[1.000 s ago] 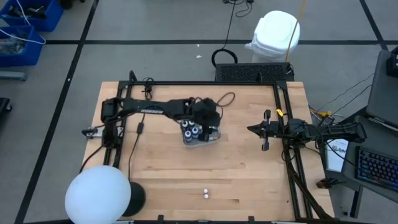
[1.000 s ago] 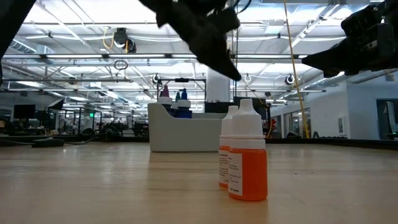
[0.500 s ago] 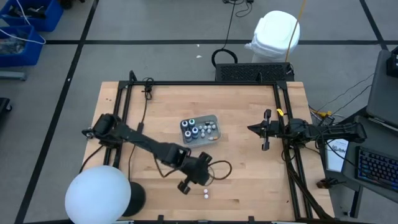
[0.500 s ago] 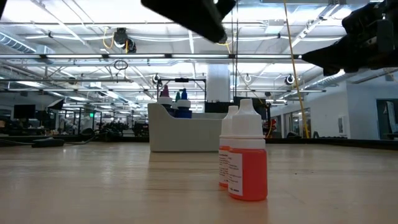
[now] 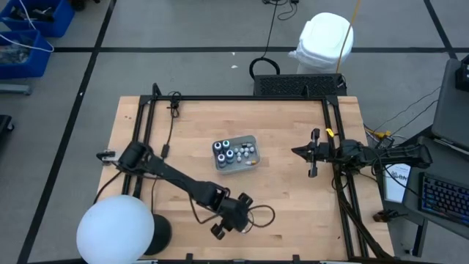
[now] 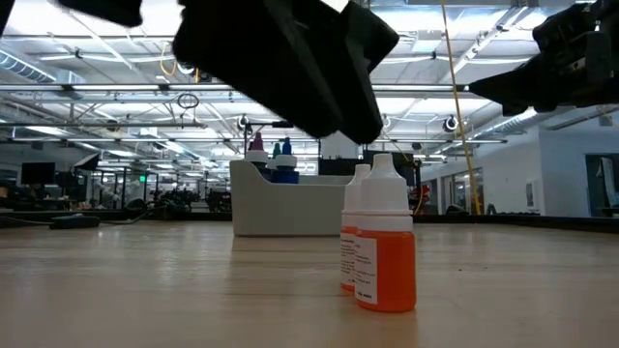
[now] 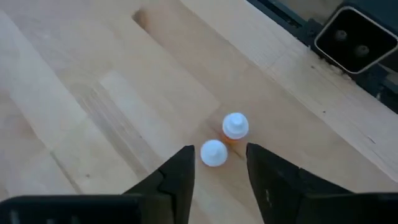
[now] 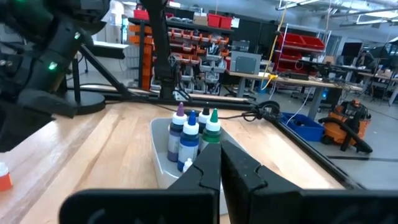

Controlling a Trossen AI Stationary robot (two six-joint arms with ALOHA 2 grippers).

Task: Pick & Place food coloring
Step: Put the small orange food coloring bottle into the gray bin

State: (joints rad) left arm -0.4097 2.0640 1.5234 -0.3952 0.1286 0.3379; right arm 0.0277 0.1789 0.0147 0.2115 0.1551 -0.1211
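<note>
Left wrist view: left gripper [image 7: 217,180] over two small white-capped orange food coloring bottles [image 7: 225,139].
Fingers spread, gripping nothing; bottles upright, well apart from grey plastic tray [image 5: 250,162]. Right gripper [image 5: 313,154] parked beside tray, fingers pressed together.

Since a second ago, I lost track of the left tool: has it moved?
Yes. In the high view the left tool went from over the tray to the table's near edge, above the two bottles.

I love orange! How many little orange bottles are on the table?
2. One orange bottle and a second stand together near the table's front edge, under the left hand. The tray shows other colours, though some bottles there may be hidden.
</note>
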